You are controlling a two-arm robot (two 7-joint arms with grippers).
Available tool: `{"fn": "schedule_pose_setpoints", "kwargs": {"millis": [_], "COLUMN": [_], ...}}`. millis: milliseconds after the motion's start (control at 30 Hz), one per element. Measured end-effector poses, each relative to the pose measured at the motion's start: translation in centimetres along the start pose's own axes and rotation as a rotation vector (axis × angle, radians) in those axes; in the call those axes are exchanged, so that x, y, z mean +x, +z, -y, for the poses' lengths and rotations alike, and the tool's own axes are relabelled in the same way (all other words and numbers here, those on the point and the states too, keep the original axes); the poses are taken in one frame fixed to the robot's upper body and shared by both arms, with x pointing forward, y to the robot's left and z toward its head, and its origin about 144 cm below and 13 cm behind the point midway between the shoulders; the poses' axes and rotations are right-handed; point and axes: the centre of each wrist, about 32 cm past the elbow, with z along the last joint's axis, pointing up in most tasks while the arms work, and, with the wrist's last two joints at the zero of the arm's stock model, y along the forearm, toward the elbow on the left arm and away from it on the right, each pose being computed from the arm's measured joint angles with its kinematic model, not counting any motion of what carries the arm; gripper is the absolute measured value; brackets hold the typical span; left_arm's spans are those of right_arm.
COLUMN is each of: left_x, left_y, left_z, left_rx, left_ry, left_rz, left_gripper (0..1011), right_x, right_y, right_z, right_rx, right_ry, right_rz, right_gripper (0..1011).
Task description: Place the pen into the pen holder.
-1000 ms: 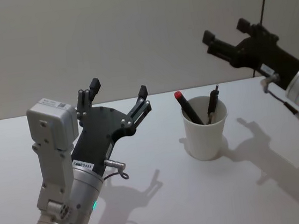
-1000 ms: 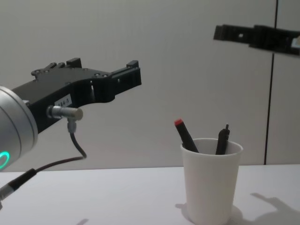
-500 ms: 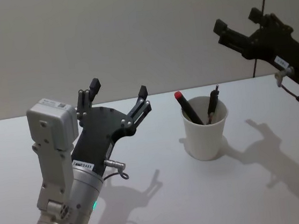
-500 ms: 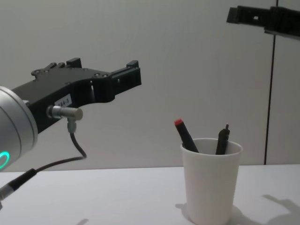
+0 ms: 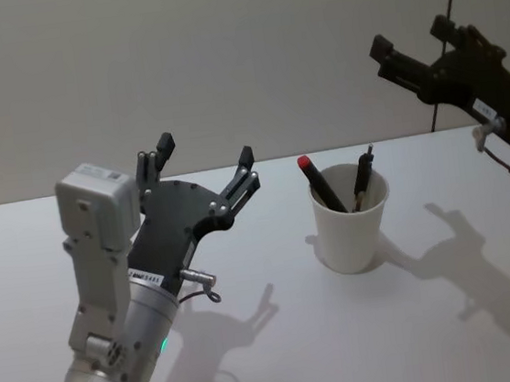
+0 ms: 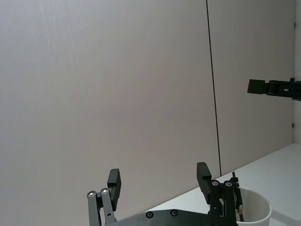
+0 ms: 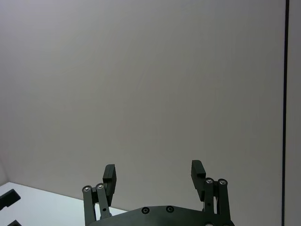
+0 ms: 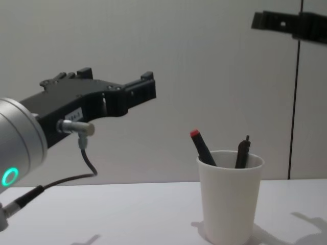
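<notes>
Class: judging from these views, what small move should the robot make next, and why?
Probably none beyond parking: both pens, the red-capped pen and the black pen, stand in the cup, and the left gripper and right gripper are open and empty, raised off the table.

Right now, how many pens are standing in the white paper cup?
2. A red-capped pen leans at the cup's left side; a black pen stands at its right. Shorter ones could hide inside.

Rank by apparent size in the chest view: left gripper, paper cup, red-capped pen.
1. left gripper, though nearness to the camera inflates it.
2. paper cup.
3. red-capped pen, its lower part hidden inside the cup.
</notes>
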Motion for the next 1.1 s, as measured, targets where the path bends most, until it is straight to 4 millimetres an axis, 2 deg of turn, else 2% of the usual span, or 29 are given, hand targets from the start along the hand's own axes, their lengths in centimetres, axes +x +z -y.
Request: {"fn": "schedule_pose_setpoints", "kwargs": {"millis": [800, 1100], "left_x": [2.6, 3.3], "left_y": [-2.7, -3.1], "left_z": [5.3, 6.5], "left_rx": [0.122, 0.148], "left_ry": [-0.068, -0.079], "left_rz": [0.125, 0.152], "left_gripper": [1003, 1003], "right_x": [0.4, 0.3], "right_y": [-6.0, -8.4], "right_z": [2.5, 3.9], "right_rx": [-0.066, -0.111], "right_ry": [-0.118, -0.159], "right_rz": [0.119, 0.166], "right_gripper": [1001, 1001]}}
